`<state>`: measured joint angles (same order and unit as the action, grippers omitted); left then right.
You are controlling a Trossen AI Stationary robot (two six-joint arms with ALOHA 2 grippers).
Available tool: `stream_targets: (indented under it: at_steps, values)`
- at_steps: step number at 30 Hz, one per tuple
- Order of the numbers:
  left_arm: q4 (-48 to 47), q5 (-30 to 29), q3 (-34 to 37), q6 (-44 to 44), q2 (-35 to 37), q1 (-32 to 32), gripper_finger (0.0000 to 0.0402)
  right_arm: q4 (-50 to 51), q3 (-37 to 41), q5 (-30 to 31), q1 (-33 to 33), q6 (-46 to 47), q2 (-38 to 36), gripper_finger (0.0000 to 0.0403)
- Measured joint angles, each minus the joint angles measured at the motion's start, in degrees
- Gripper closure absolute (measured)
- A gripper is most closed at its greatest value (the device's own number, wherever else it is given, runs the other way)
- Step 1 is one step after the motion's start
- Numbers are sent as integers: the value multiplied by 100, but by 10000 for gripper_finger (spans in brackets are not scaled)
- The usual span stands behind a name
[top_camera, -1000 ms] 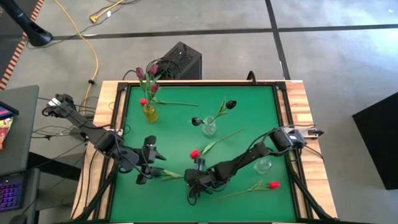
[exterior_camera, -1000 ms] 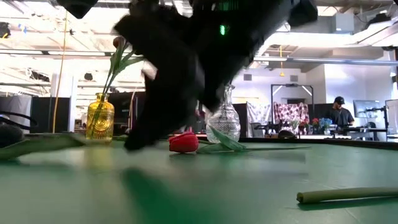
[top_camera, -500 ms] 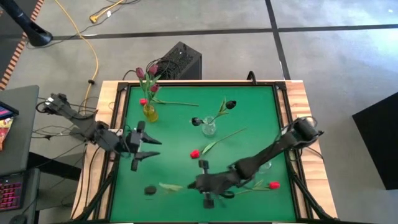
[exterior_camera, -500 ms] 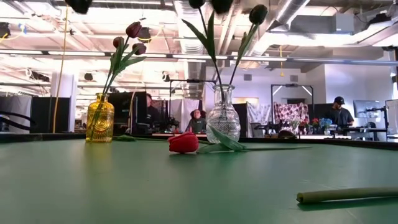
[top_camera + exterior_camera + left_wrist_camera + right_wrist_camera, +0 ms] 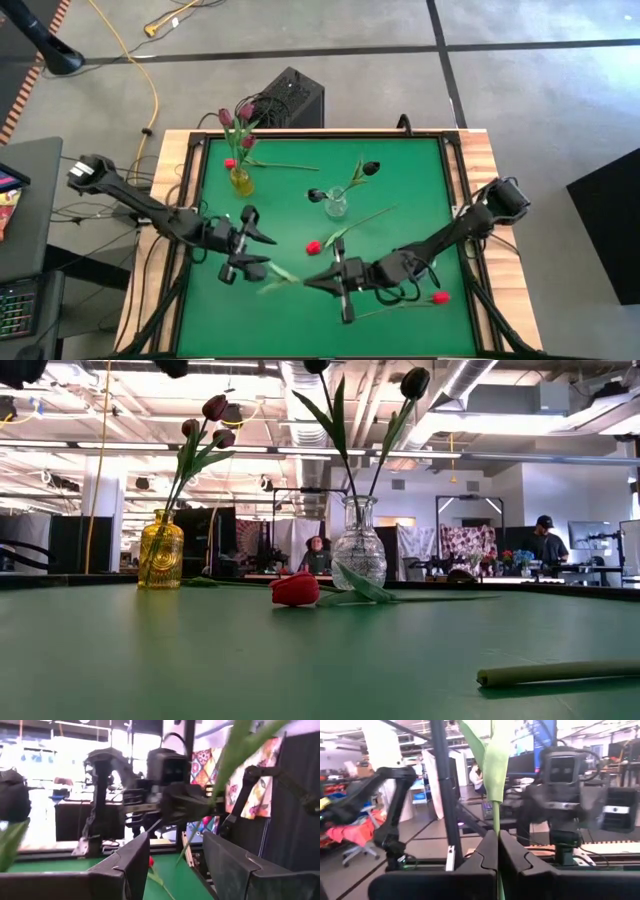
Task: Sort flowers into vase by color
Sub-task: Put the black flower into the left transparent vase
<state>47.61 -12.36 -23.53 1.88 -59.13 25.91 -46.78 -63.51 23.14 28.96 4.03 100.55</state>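
a lot is changed from half a second back. the left gripper [image 5: 258, 248] is swung in from the table's left edge toward the middle, and its jaws are held well apart with nothing between them, as the left wrist view shows. the flower that was lying loose near the front edge is now lifted: its stem [image 5: 496, 795] is pinched in the fully closed right gripper [image 5: 322, 280], and the stem and leaves stretch out toward the left gripper, so the two grippers are facing each other close up. it looks like a handover being set up, with the flower not yet taken by the left.

elsewhere the yellow vase [image 5: 240, 180] is already holding pink-maroon tulips, the clear vase [image 5: 336, 206] has dark ones, and red tulips [image 5: 313, 246] are left lying on the mat [image 5: 400, 170], so the sorting is judged partly done.

the held flower's head can be made out beside the left gripper's fingers, and its colour is dark, nearly black. both arms are out of the low view. the stem is blurred in the high view.
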Motion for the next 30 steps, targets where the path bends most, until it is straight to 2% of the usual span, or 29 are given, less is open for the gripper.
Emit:
stream_targets:
  at_steps: [5, 13, 21, 30]
  values:
    - [493, -232, -516, -527, -841, 52, 229, 15, 0, -26, -179, 0, 4, 378]
    - [615, -327, -1145, -953, -1629, 51, 229, 97, 0, -46, -386, -5, 4, 378]
    - [641, -341, -1328, -1152, -1663, 48, 233, 185, 0, -48, -396, -82, 4, 378]
    - [636, -239, -1328, -1197, -1657, 48, 303, 82, 0, -42, -436, -260, 4, 377]
